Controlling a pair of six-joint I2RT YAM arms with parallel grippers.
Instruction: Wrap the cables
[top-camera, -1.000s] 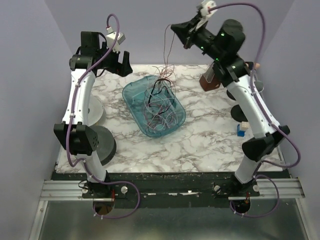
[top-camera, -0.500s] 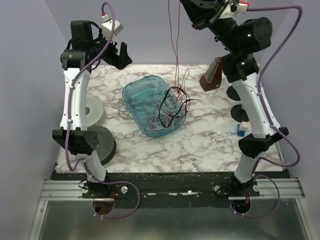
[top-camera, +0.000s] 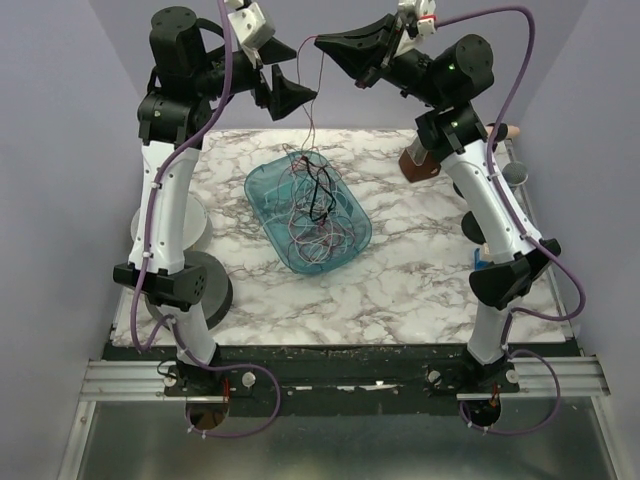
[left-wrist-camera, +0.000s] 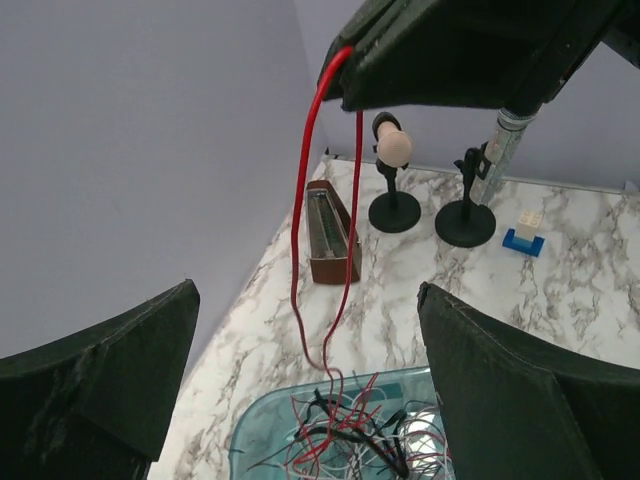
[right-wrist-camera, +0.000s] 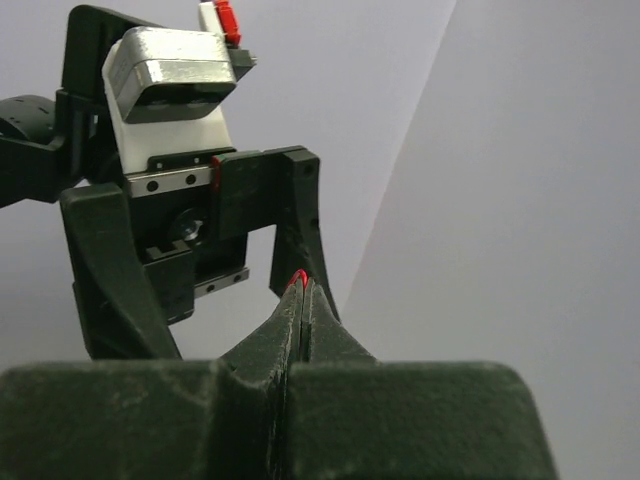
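Observation:
The cables (top-camera: 315, 208) are a tangle of thin red, black, white and pink wires lying in a clear teal bin (top-camera: 262, 190). One red strand (top-camera: 316, 100) rises from the tangle to my right gripper (top-camera: 322, 44), which is high above the bin and shut on it. The right wrist view shows a red tip of that strand (right-wrist-camera: 298, 277) poking out between the closed fingers. My left gripper (top-camera: 297, 74) is wide open, raised just left of the right gripper and facing it. In the left wrist view the red strand (left-wrist-camera: 300, 220) hangs as a doubled loop between the spread fingers (left-wrist-camera: 530, 390).
A brown wedge-shaped box (top-camera: 418, 160) stands at the back right, with black round-based stands (left-wrist-camera: 395, 210) and a small blue block (top-camera: 483, 262) near it. Grey discs (top-camera: 190, 222) lie by the left arm. Purple arm cables loop around both arms.
The right gripper has moved leftward with the red strand. The left arm has risen and swung right to face it. The tangle has settled back toward the bin's middle.

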